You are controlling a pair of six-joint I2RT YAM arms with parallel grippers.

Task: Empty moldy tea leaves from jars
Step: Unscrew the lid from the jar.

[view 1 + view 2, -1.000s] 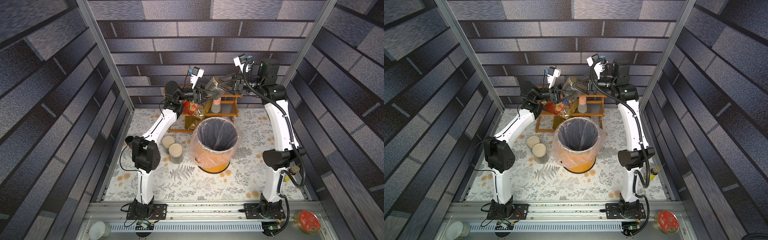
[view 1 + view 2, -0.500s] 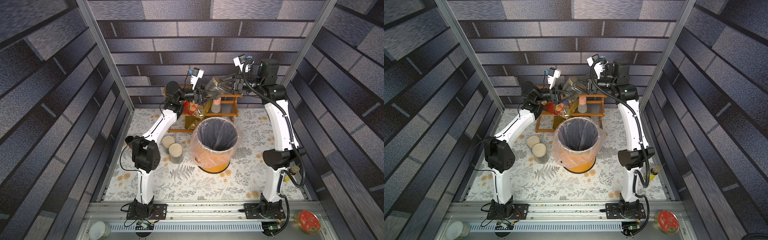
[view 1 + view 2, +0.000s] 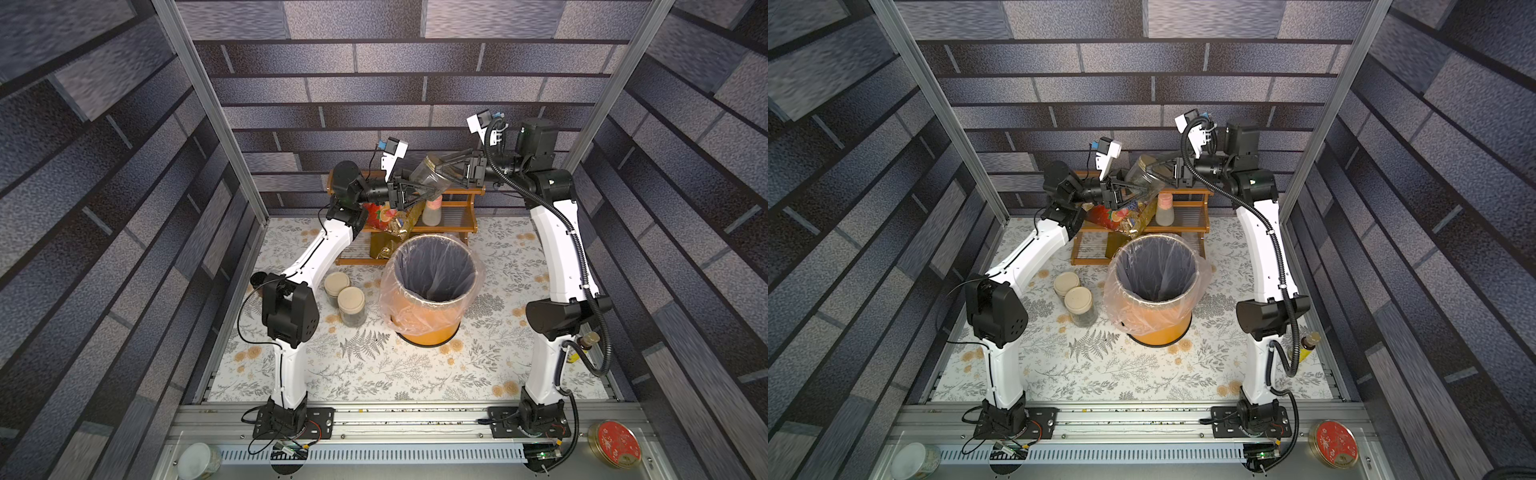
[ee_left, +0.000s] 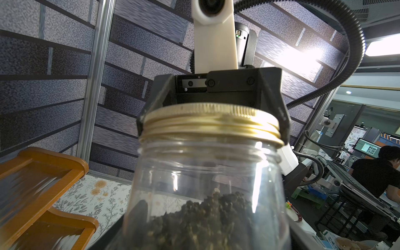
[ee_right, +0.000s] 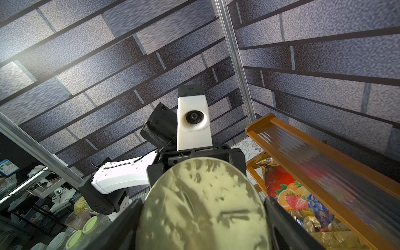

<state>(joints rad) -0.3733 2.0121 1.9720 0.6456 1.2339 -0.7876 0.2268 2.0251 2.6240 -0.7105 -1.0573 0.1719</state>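
Aloft, the left gripper (image 3: pixel 428 189) clamps the held jar (image 4: pixel 205 184), the right gripper (image 4: pixel 213 129) pinches its lid (image 4: pixel 211 116); wooden rack (image 3: pixel 457 220) sits beneath, orange bin (image 3: pixel 432 328) nearby.

Up in the air, one clear jar (image 3: pixel 430 176), tipped sideways, lid (image 4: pixel 210 123) still on, dark crumbly tea leaves (image 4: pixel 205 216) heaped inside. Down on the table (image 3: pixel 374 365), two more jars (image 3: pixel 351 306), upright, side by side, touching, cream lids on.
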